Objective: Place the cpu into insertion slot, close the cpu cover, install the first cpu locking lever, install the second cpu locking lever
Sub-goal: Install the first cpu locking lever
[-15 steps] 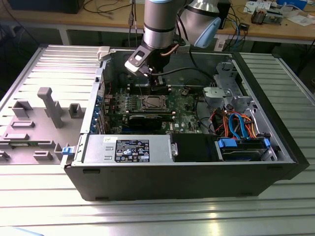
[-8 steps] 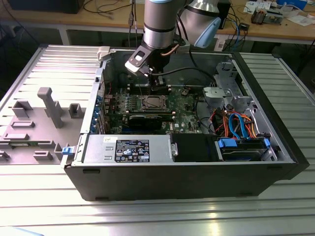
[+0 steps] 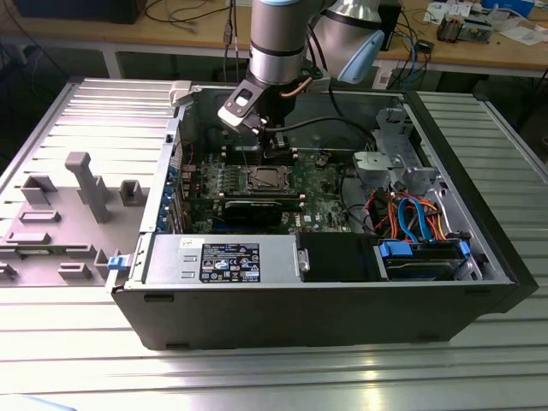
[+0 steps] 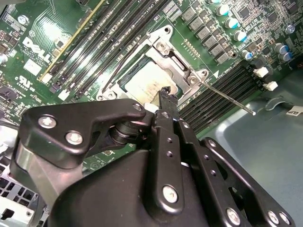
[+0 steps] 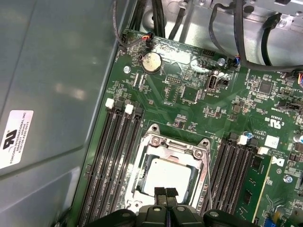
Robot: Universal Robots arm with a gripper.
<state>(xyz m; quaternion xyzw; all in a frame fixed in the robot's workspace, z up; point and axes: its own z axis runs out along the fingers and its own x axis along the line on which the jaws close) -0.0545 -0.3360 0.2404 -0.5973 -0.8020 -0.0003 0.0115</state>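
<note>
ok so the cpu (image 5: 168, 176) is already sitting in the insertion slot (image 3: 249, 180), silvery top facing up. In the exterior view that spot is a little above the middle of the frame, inside the open computer case (image 3: 342, 300). The cpu cover (image 5: 174, 148) looks folded down flat over it, with the chip showing through the window, so I'd call steps 1 and 2 done. The levers are where it gets murky. In the second wrist view, 1 thin lever rod (image 4: 227, 98) sticks out from the socket corner across the memory slots (image 4: 222, 90) with its tip hanging free, and to me that reads as not latched. The other lever (image 4: 125, 59) runs along the opposite side of the cover, and I honestly can't tell if it's hooked under its tab. So my guess is roughly halfway, with both lever steps left or at least unconfirmed. The gripper (image 5: 165, 192) has its 2 fingertips pressed together with nothing between them, and it's parked right at the edge of the cover. It's touching it or just above it, can't say which from these angles. Around all that is the green board (image 5: 189, 113), with a coin battery (image 5: 151, 61) further off. Outside the case, a grey parts fixture (image 3: 86, 184) sits at the exterior view's left.
</note>
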